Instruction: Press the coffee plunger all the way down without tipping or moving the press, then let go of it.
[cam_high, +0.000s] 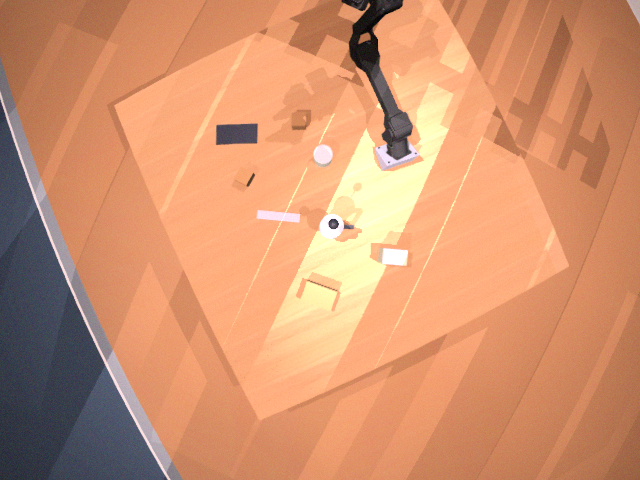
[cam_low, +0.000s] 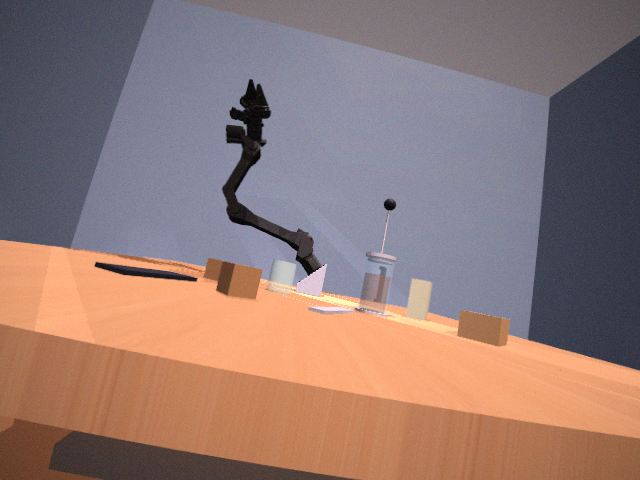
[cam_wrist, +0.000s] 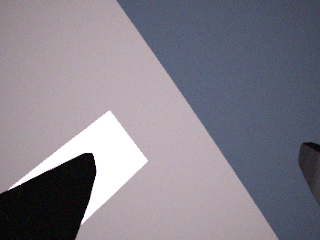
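The coffee press (cam_high: 325, 230) (cam_low: 374, 291) stands upright on the table, a clear glass cylinder with dark contents, a pale lid and a dark handle. Its plunger is raised: the black knob (cam_high: 333, 223) (cam_low: 389, 204) sits on a thin rod high above the lid. My gripper (cam_low: 254, 82) is open and empty, pointing upward high above the table and far from the press. In the wrist view the fingers stand wide apart, with only ceiling, a bright panel and wall behind them. In the top view the fingers are outside the frame.
A pale cup (cam_high: 323, 155) (cam_low: 281, 276) stands near the arm's base (cam_high: 398, 155). A pale yellow-green block (cam_high: 394, 256) (cam_low: 419, 298) and a flat light bar (cam_high: 278, 216) (cam_low: 330, 310) flank the press. Several brown blocks and a dark flat slab (cam_high: 236, 134) (cam_low: 144, 271) lie farther out.
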